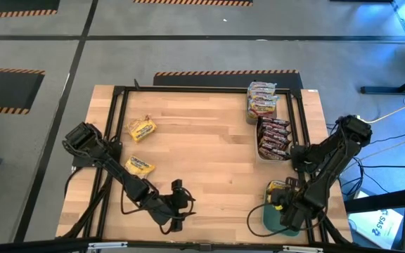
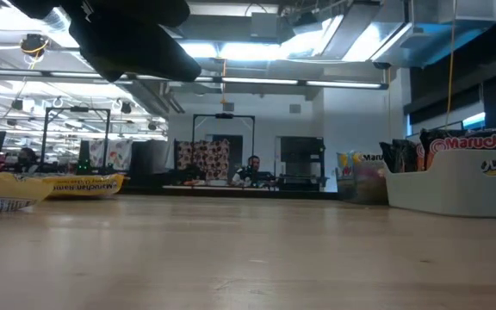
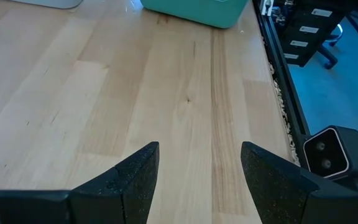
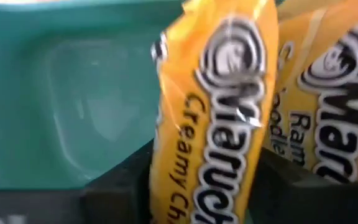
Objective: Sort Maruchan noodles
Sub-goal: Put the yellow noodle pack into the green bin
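Note:
Two yellow Maruchan packets [image 1: 140, 128] [image 1: 139, 166] lie flat on the left half of the wooden table. Silvery-pink packets [image 1: 261, 98] stand in one bin and dark brown-red packets [image 1: 273, 137] in a separate pale tray at the right edge. My right gripper [image 1: 282, 204] hovers over a teal container [image 1: 267, 221] at the near right corner, part open around a yellow packet [image 4: 210, 106]. Another yellow packet [image 4: 328, 93] sits beside it. My left gripper [image 3: 197, 165] is open above bare wood near the table's near edge [image 1: 181, 205], holding nothing. My right gripper is opening, with one yellow packet between its two fingers [image 4: 120, 183], which lie by its two broad faces. The part [image 4: 194, 180] between them is the packet's end nearest the wrist; the packet reaches away from the fingers over the teal container. What its far end touches does not show.
A black frame rail [image 1: 118, 126] runs around the table's edge. The pale tray [image 2: 455, 191] shows at the right of the low view, and the loose yellow packets [image 2: 76, 184] at its left. Bare wood fills the table's middle [image 1: 202, 147]. The teal container's wall [image 3: 197, 11] lies ahead of my left gripper.

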